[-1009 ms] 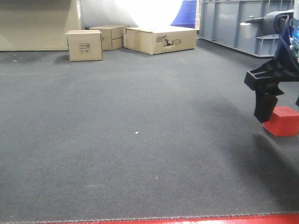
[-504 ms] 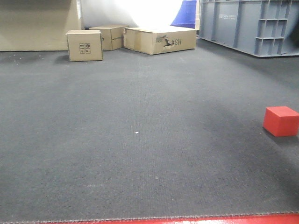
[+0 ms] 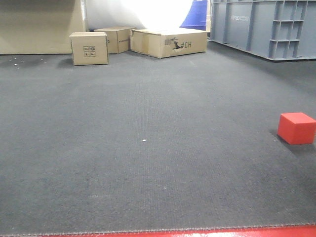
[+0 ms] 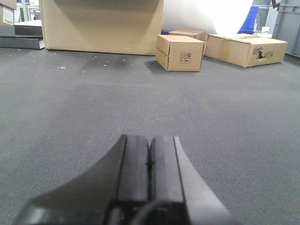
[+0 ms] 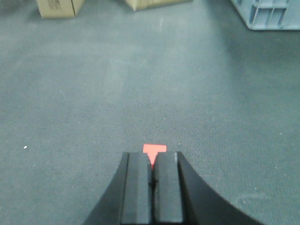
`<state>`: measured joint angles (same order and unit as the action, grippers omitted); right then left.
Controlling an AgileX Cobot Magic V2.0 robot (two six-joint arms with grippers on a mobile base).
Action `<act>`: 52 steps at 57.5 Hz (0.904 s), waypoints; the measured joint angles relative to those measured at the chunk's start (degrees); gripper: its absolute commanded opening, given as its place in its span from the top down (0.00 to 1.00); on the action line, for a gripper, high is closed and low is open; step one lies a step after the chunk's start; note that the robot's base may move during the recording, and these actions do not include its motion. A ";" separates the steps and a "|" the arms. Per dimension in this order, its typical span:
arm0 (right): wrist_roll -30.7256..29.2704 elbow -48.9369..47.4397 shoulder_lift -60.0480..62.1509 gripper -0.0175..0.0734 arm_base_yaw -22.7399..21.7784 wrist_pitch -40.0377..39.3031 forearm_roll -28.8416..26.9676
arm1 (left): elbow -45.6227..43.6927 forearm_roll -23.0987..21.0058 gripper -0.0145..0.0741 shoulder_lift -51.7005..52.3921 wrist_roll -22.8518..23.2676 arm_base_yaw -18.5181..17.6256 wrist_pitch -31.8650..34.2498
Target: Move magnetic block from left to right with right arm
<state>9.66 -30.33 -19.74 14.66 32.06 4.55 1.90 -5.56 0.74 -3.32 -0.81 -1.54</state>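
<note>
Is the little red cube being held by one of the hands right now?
No, the red cube sits alone on the dark floor mat.

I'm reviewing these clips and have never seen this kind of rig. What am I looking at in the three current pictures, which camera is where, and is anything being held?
This is a two-armed robot on a mobile base. The front view looks out across a dark mat; neither arm shows in it. A small red magnetic block sits on the mat at the right edge, untouched. Cardboard boxes and a grey crate stand at the back. The other two pictures come from cameras on the wrists, looking along each gripper. The left gripper is shut and empty. The right gripper is also shut and holds nothing; the red block peeks out just beyond its tips.
</note>
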 measured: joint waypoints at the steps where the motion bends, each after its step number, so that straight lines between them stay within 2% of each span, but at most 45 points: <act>1: 0.00 0.30 0.57 0.75 0.00 0.00 0.00 | 0.00 0.00 0.98 0.00 0.00 0.00 0.00; 16: 0.00 2.31 3.78 0.75 0.00 2.53 0.00 | 0.00 0.00 0.98 0.00 0.00 0.00 0.00; 35: 0.00 3.62 3.78 0.75 -0.22 0.60 0.00 | 0.00 0.00 0.98 0.00 0.00 0.00 0.00; 42: -0.63 6.15 4.31 0.75 -3.48 -3.24 -0.10 | 0.00 0.00 0.98 0.00 0.00 0.00 0.00; 52: -2.18 12.97 7.89 0.75 -11.54 -10.94 -0.76 | 0.00 0.00 0.98 0.00 0.00 0.00 0.00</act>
<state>7.48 -17.36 -11.85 3.12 21.13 3.79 1.90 -5.56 0.74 -3.32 -0.81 -1.54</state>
